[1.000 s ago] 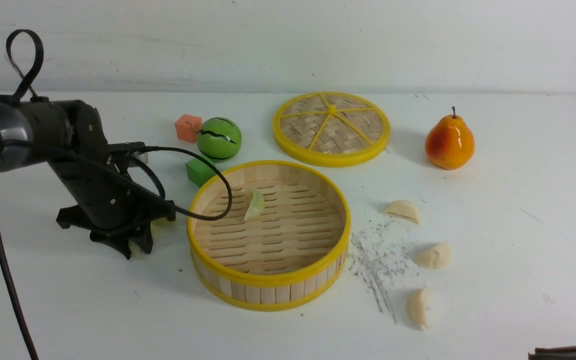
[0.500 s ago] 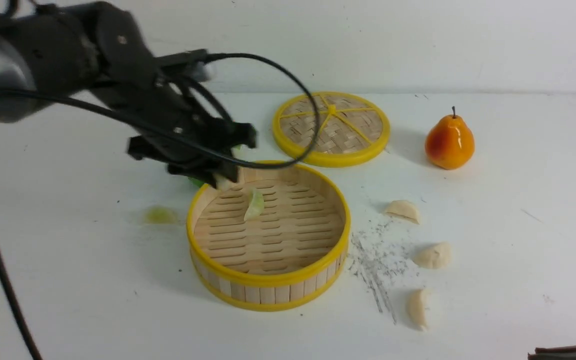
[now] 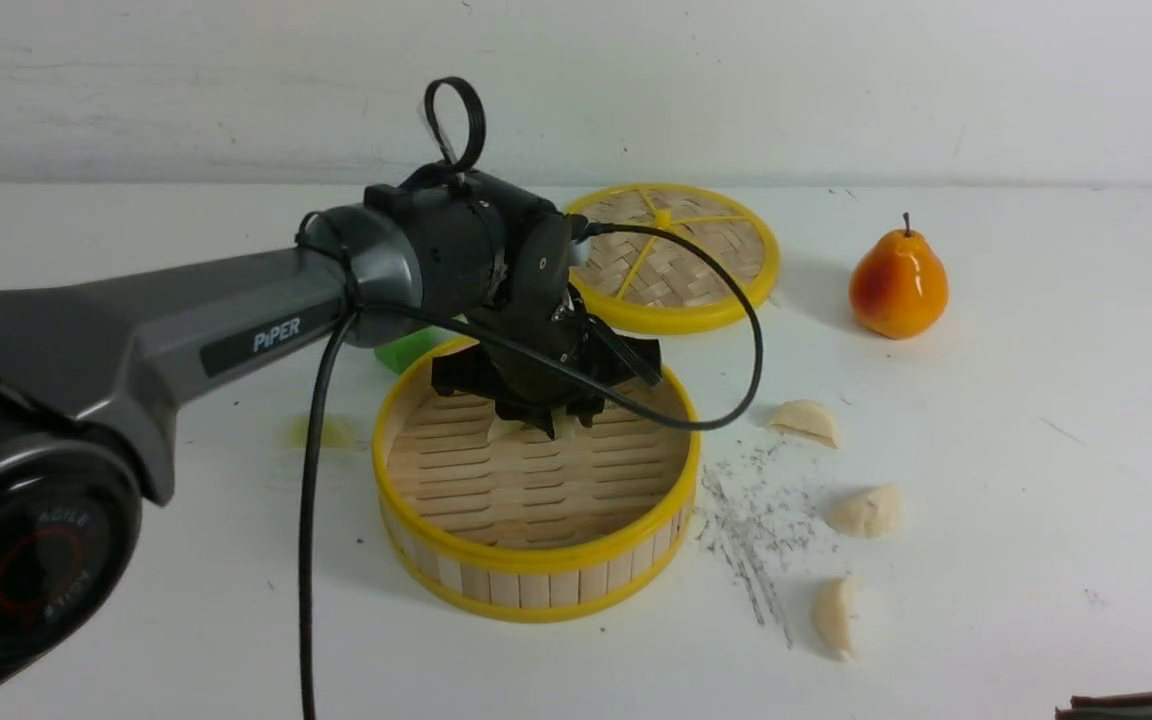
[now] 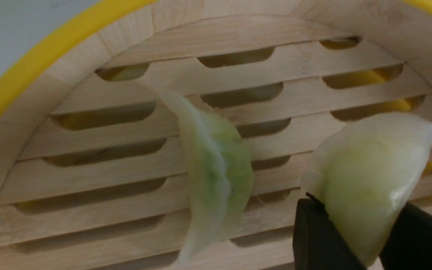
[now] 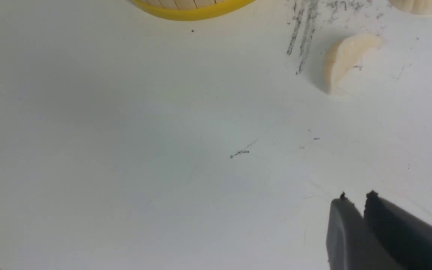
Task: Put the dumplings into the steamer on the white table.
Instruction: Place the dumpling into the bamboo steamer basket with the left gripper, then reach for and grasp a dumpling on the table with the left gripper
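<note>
The steamer stands mid-table on the white table. My left gripper hangs low inside it, shut on a pale green dumpling just above the slat floor. A second green dumpling lies on the floor beside it. A third green one lies on the table left of the steamer. Three cream dumplings lie to the right of the basket. My right gripper hovers over bare table near the closest cream dumpling, its fingers almost together and holding nothing.
The woven lid lies behind the steamer, partly covered by my left arm. An orange pear stands at the back right. A green block peeks out under the arm. Grey scratch marks lie right of the steamer.
My left arm rose from the table left of the steamer with a green dumpling, swung right and came down inside the basket. The other dumplings stayed put.
</note>
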Controlling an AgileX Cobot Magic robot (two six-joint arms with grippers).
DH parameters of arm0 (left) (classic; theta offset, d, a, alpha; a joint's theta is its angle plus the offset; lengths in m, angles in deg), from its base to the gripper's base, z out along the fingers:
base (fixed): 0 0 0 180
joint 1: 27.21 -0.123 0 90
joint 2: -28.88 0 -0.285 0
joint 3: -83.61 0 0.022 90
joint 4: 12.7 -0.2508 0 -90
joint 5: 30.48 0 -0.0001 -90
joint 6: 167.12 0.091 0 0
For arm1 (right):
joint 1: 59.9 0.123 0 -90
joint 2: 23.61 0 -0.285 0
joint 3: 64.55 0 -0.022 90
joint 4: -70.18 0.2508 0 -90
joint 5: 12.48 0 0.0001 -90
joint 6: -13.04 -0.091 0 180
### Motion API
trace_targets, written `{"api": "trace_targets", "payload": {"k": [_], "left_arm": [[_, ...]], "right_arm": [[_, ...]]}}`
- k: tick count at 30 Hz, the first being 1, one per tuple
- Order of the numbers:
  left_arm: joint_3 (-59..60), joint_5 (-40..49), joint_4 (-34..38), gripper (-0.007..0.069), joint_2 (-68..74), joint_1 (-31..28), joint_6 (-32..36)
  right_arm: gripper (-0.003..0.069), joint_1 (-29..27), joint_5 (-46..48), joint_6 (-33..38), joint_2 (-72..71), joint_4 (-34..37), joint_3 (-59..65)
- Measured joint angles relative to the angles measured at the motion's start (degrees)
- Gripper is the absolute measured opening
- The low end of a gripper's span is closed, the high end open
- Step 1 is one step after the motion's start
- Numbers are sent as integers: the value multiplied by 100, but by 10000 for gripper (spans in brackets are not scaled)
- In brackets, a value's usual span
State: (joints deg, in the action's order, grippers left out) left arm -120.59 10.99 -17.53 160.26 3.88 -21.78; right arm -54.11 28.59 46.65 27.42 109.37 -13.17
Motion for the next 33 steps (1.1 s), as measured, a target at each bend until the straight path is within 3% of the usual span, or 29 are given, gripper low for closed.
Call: {"api": "trace_targets", "payload": {"k": [8,15,18,23,26,30,33], "left_arm": [[-78,-182,-18,209,8,0,-128],[-78,-110,-18,334,8,0,-140],[-91,-27,45,347,8,0,-130],[-379,532,271,353,-245,2,251],[-488,682,13,353,-757,-10,389],[-570,849,-553,353,-1512,-297,286],[-545,1210,-705,353,-1745,-836,169]], "right_arm": [[74,0,63,0,0,12,0],[75,0,82,0,0,45,0],[75,0,82,0,0,45,0],[77,0,82,0,0,45,0],[80,0,82,0,0,45,0],[85,0,82,0,0,45,0],[86,0,82,0,0,45,0]]}}
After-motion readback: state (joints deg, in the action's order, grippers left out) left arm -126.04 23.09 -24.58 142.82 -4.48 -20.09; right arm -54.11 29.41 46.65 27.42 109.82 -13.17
